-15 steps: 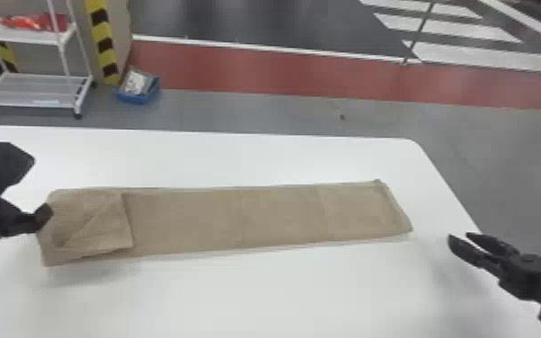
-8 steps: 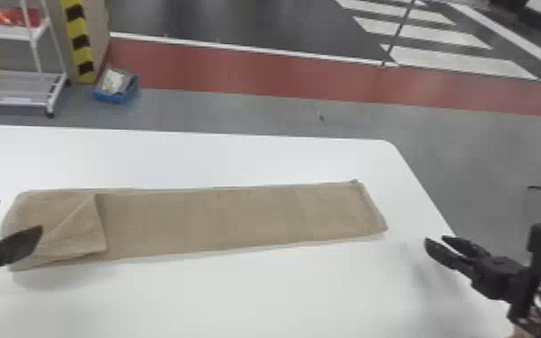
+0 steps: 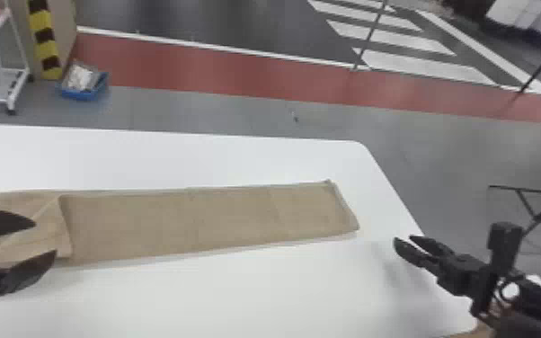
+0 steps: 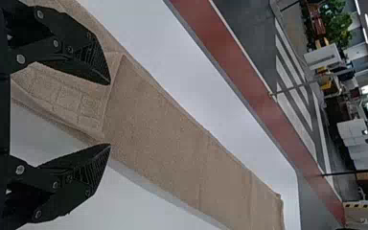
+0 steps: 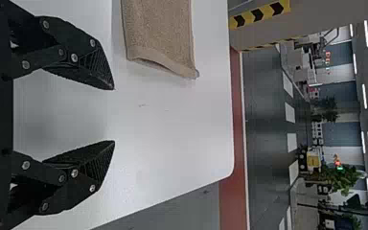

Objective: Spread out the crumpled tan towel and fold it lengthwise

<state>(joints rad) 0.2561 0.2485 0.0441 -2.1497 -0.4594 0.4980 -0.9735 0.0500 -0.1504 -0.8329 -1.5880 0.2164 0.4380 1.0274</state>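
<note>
Left gripper [image 3: 45,237] has shifted inward over the tan towel [image 3: 193,220] at its turned-over end, fingers spread, empty; the cloth stretches from beneath it toward the right gripper [image 3: 402,237], likewise parted and empty.

left gripper [image 3: 45,237]: at left edge of head view, fingers [image 3: 4,224] parted, tips directed toward the robot's right. in left wrist view, left gripper [image 4: 110,114] has its two flat black fingers well apart, inner faces ridged near the tips.

right gripper [image 3: 402,238]: at right side of head view, on right arm [image 3: 534,314] from lower right; tips directed forward and to the left. in right wrist view, right gripper [image 5: 114,115] likewise open, fingers well apart.
</note>
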